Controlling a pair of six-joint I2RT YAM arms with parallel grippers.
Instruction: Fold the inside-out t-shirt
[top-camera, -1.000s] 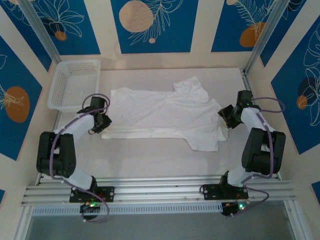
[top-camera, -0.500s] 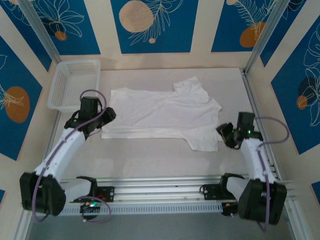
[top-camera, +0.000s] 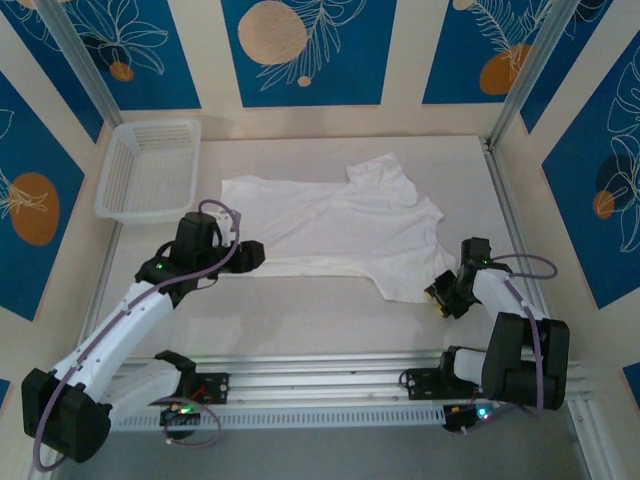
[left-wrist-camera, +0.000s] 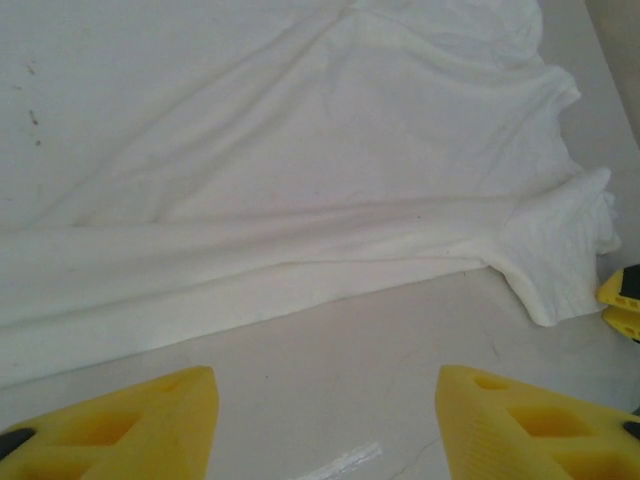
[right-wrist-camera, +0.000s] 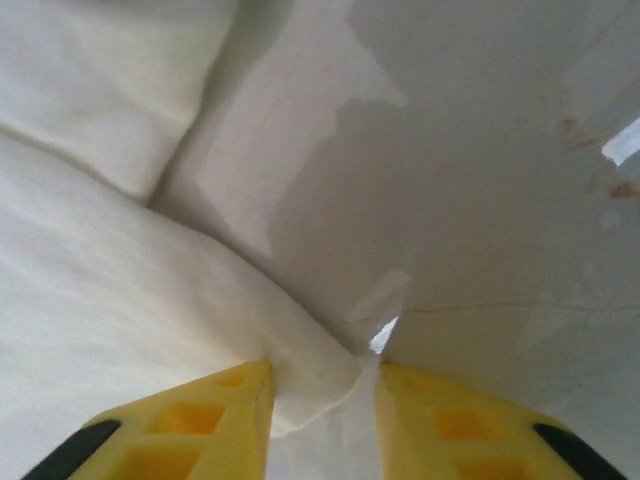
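Lying flat beside the white mesh basket (top-camera: 112, 182), not inside it: inside-out t-shirt (top-camera: 330, 225). Left gripper (left-wrist-camera: 325, 385) spread wide; right gripper (right-wrist-camera: 325, 375) narrow, shirt edge between its tips.

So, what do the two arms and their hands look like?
The left arm and right arm have white links, black joints and a purplish cable looping along each. The left hand and right hand have yellow wedge-shaped fingers with moulded recesses.
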